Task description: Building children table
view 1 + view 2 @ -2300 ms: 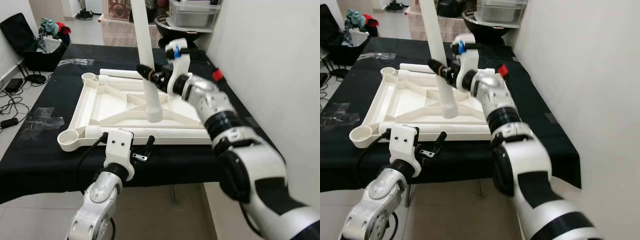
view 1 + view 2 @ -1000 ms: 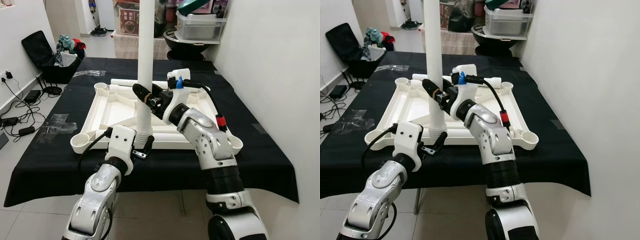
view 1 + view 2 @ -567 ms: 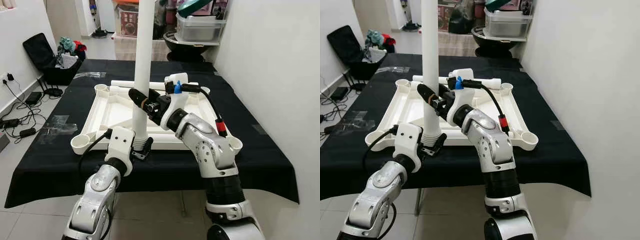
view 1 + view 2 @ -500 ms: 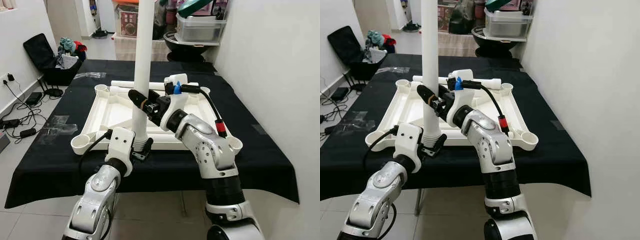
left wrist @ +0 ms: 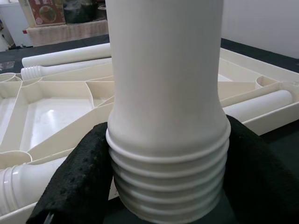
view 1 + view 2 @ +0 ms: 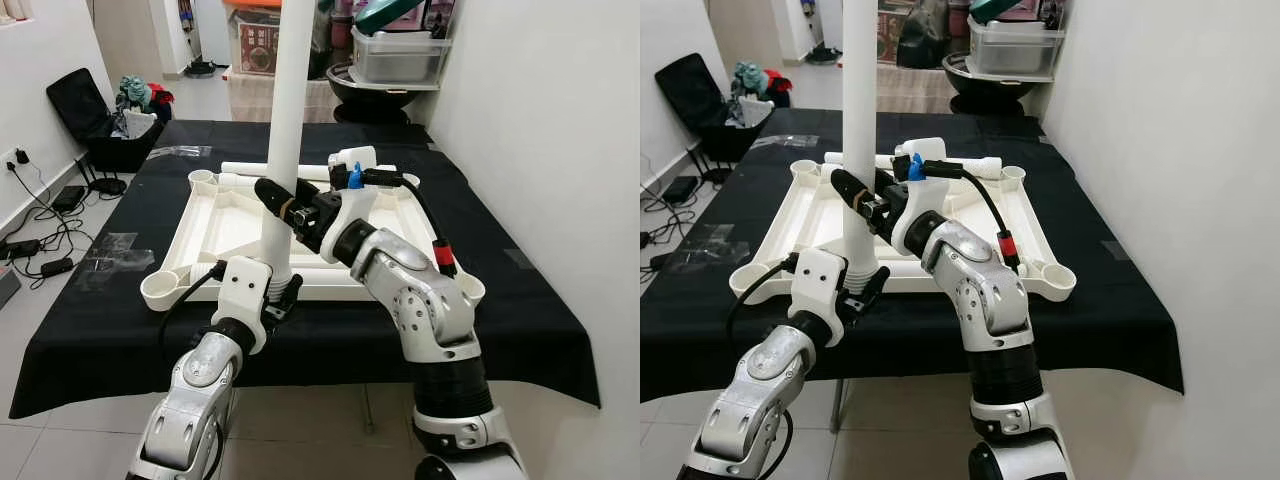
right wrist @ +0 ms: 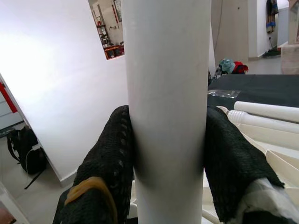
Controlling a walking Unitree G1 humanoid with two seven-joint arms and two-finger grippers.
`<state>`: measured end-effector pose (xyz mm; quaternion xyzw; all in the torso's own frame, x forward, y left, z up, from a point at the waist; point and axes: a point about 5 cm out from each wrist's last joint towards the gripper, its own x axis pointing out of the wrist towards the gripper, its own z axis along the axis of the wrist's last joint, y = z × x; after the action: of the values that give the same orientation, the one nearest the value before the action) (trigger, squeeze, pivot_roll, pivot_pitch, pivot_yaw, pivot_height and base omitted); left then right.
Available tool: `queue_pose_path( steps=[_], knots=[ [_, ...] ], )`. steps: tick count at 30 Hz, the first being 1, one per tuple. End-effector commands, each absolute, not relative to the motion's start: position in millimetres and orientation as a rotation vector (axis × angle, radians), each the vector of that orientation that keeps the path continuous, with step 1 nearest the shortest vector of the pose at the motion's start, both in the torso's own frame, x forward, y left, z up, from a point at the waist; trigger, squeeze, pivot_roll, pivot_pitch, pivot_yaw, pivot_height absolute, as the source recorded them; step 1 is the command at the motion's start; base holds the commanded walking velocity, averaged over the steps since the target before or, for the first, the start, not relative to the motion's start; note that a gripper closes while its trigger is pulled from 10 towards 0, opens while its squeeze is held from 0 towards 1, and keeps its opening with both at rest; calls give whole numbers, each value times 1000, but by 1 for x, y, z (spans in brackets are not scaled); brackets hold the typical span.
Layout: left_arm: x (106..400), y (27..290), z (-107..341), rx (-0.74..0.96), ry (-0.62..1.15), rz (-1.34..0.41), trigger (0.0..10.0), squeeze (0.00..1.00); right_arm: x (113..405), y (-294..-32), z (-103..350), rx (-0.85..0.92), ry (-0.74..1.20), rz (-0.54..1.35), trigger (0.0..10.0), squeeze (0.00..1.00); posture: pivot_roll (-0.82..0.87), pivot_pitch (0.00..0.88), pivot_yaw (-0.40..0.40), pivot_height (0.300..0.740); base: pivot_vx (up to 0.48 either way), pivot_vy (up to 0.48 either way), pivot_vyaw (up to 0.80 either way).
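A long white table leg (image 6: 285, 110) stands upright over the near edge of the upturned white table top (image 6: 225, 215), which lies on a black-covered table (image 6: 90, 330). My right gripper (image 6: 272, 197) is shut on the leg's shaft, with its black fingers (image 7: 110, 158) on both sides of the leg (image 7: 168, 93). My left gripper (image 6: 280, 290) is shut on the leg's threaded lower end (image 5: 168, 172), its pads (image 5: 79, 177) pressed to either side. An empty corner socket (image 6: 160, 288) sits at the near left of the top.
More white legs lie along the top's far edge (image 6: 250, 168) and inside its near rim (image 6: 340, 270). A white wall (image 6: 540, 120) runs close on the right. A black bag (image 6: 85, 100) and cables (image 6: 30, 250) are on the floor at left.
The right gripper has carried the leg from a tilt over the top's middle to upright at the near edge. The left gripper has closed around its threaded end.
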<state>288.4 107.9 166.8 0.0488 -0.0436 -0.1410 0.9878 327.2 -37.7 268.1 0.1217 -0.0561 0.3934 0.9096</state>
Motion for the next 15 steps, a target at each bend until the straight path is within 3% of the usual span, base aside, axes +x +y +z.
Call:
queue_pose_path(
  steps=[1,2,3,4,5,6,9,10,15],
  knots=[
    [290,111,163,139,-81,-264,0,0,324,-37,266,253,-105,812,0,0,16,0,-44,740,0,0,0],
    [290,111,163,139,-81,-264,0,0,324,-37,266,253,-105,812,0,0,16,0,-44,740,0,0,0],
    [291,112,163,148,-78,-260,10000,0,324,-37,265,253,-102,807,0,0,19,0,-46,740,0,0,0],
    [291,112,163,156,-76,-259,10000,0,324,-37,264,252,-98,803,2863,0,19,0,-46,740,0,0,0],
    [291,112,163,156,-76,-259,10000,0,324,-37,264,252,-98,803,2863,0,19,0,-46,740,0,0,0],
    [291,111,163,167,-79,-265,10000,0,324,-37,263,253,-97,798,10000,0,19,0,-44,740,0,0,0],
    [290,109,164,215,-98,-284,10000,0,324,-37,263,257,-99,790,10000,0,24,0,-47,740,0,0,0],
    [289,108,165,232,-106,-291,10000,0,325,-37,263,265,-103,783,10000,961,26,0,-46,740,0,0,0],
    [288,107,165,254,-114,-300,10000,0,326,-37,264,285,-108,772,10000,992,25,0,-43,740,0,0,0]
  ],
)
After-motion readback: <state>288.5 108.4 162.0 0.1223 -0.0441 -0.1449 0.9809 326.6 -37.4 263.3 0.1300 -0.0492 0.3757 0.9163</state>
